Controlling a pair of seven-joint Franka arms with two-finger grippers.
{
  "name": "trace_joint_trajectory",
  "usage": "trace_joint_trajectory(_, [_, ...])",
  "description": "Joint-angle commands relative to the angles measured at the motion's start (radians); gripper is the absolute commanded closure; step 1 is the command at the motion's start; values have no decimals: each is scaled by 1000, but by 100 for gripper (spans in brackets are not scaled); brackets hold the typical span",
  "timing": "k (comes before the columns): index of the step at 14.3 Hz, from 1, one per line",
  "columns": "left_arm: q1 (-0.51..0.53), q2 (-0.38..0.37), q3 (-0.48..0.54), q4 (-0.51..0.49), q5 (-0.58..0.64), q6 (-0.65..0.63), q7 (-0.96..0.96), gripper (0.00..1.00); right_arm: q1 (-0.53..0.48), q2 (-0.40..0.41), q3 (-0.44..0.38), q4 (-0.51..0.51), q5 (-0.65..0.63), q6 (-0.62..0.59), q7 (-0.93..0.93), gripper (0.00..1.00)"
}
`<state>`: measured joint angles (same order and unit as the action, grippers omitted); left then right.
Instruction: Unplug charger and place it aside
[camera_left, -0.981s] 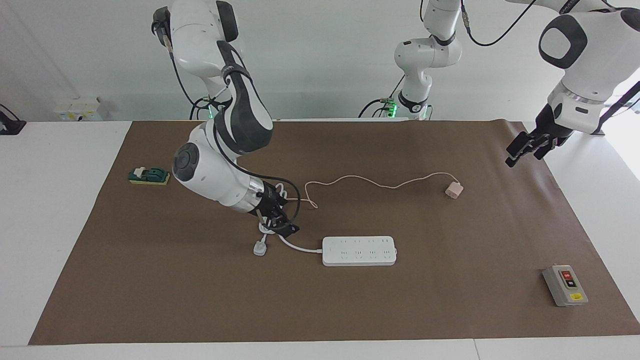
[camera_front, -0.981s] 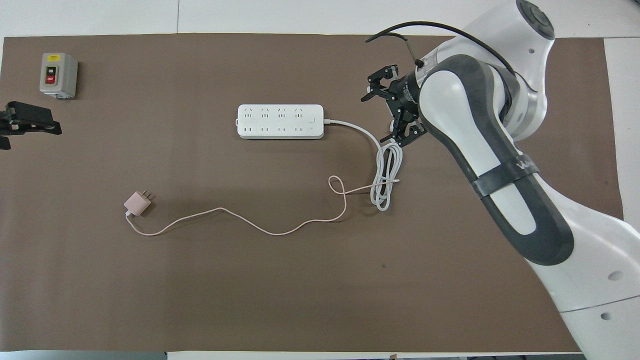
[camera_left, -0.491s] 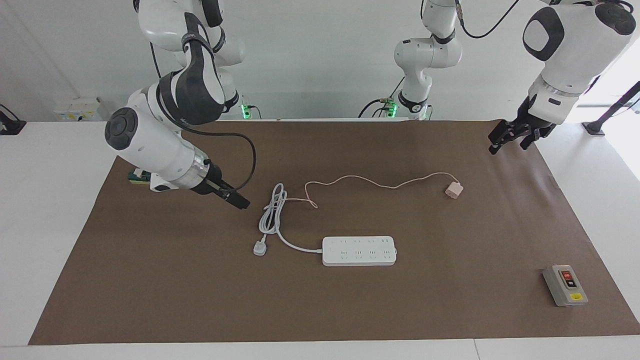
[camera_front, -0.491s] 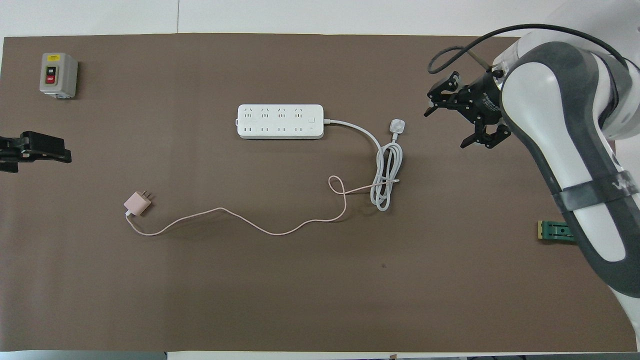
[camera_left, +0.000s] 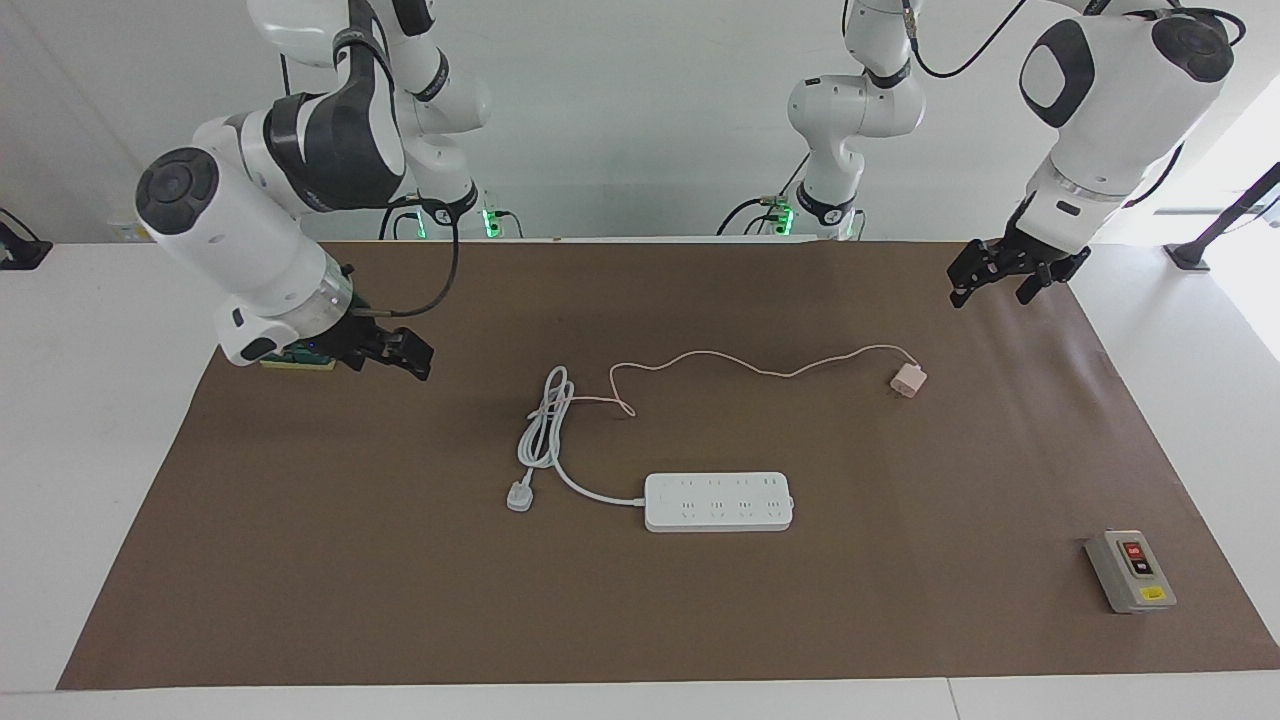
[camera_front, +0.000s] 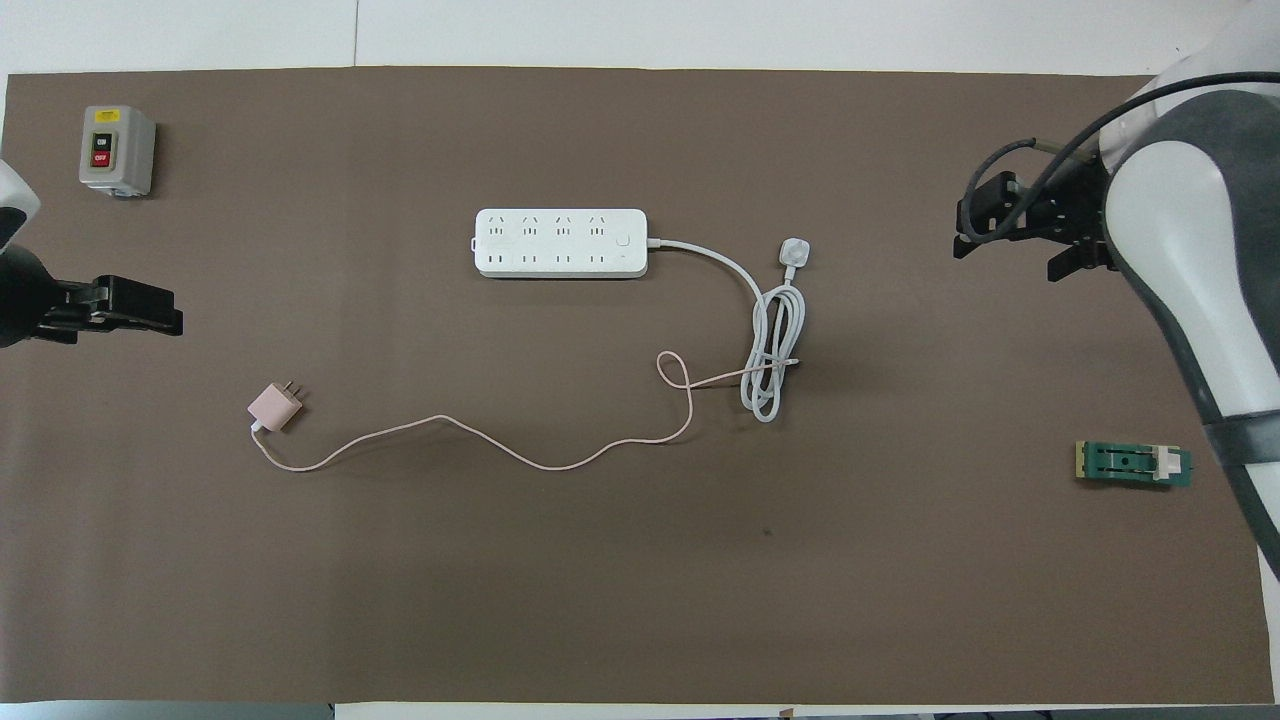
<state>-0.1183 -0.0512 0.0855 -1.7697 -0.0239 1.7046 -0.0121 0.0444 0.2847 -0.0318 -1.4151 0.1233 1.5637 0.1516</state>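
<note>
The charger (camera_left: 908, 381), a small pale pink cube, lies unplugged on the brown mat, nearer to the robots than the white power strip (camera_left: 718, 501). Its thin pink cable (camera_left: 740, 362) trails toward the right arm's end and crosses the strip's coiled white cord (camera_left: 545, 425). The charger also shows in the overhead view (camera_front: 274, 408), prongs bare. My left gripper (camera_left: 995, 285) is open and empty, raised over the mat's edge at the left arm's end; the overhead view shows it too (camera_front: 150, 310). My right gripper (camera_left: 405, 358) is open and empty, raised near the right arm's end.
The strip's white plug (camera_left: 519, 495) lies loose on the mat beside the strip (camera_front: 560, 243). A green switch block (camera_front: 1133, 464) sits under the right arm. A grey button box (camera_left: 1130, 571) stands at the mat's corner farthest from the robots, at the left arm's end.
My right gripper has pulled away from the white cord and plug toward the right arm's end of the table. My left gripper has drifted a little inward. The charger and strip have not moved.
</note>
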Motion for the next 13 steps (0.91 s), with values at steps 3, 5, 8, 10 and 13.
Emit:
trace_joint_trajectory(3, [-24, -25, 17, 24, 18, -155, 9, 0, -54, -174, 13, -113, -109, -5, -288, 0])
trace_joint_trajectory(5, [-24, -22, 16, 41, 18, -207, 6, 0, -57, -254, 13, -171, -132, -7, -300, 0])
trace_joint_trajectory(8, [-24, -22, 14, 39, 18, -224, 6, 0, -80, -332, 21, -242, -132, -31, -316, 0])
trace_joint_trajectory(10, [-24, -22, 14, 41, 18, -209, 14, 0, -118, -334, 38, -240, -132, -57, -346, 0])
trace_joint_trajectory(13, [-26, -24, 14, 35, 16, -142, 15, 0, -127, -334, 39, -225, -132, -64, -340, 0])
